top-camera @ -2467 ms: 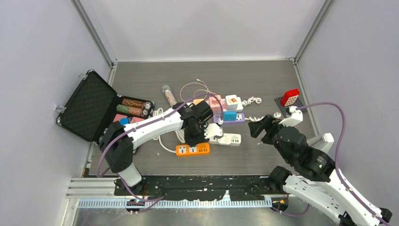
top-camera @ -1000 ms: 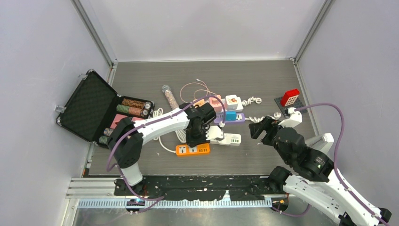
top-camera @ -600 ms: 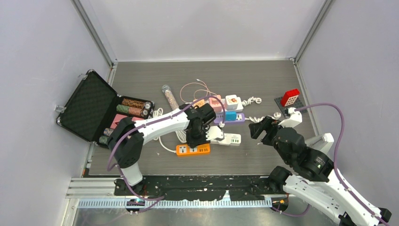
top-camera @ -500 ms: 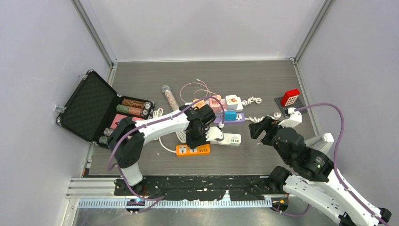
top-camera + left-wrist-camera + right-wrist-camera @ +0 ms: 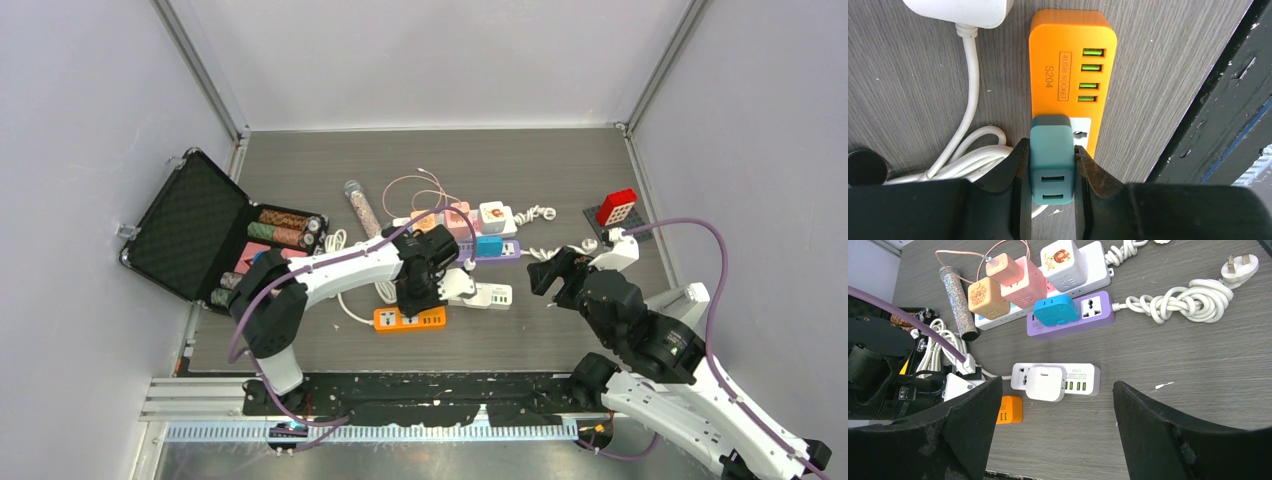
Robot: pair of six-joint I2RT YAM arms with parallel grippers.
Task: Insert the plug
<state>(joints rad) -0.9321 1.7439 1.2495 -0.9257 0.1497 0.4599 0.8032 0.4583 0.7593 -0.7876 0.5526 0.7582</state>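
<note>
A teal plug (image 5: 1050, 150) with two USB slots on its near face is pinched between the black fingers of my left gripper (image 5: 1050, 148), which is shut on it. It stands over the white socket face (image 5: 1084, 134) at the near end of the orange power strip (image 5: 1070, 65). Its prongs are hidden, so I cannot tell how deep it sits. From above, the left gripper (image 5: 420, 285) hangs just over the orange strip (image 5: 412, 319). My right gripper (image 5: 1057, 385) is open and empty, held above the table to the right (image 5: 553, 272).
A white strip with a white adapter (image 5: 1044, 383) lies beside the orange one. Behind are a purple strip (image 5: 1095, 310) with a blue plug and a long white strip (image 5: 1093, 262) carrying several adapters. A coiled white cable (image 5: 1188, 302), open black case (image 5: 190, 225) and red brick (image 5: 617, 206) surround them.
The left arm has shifted its elbow and wrist a little while holding the teal plug over the orange strip. The right arm has barely moved.
</note>
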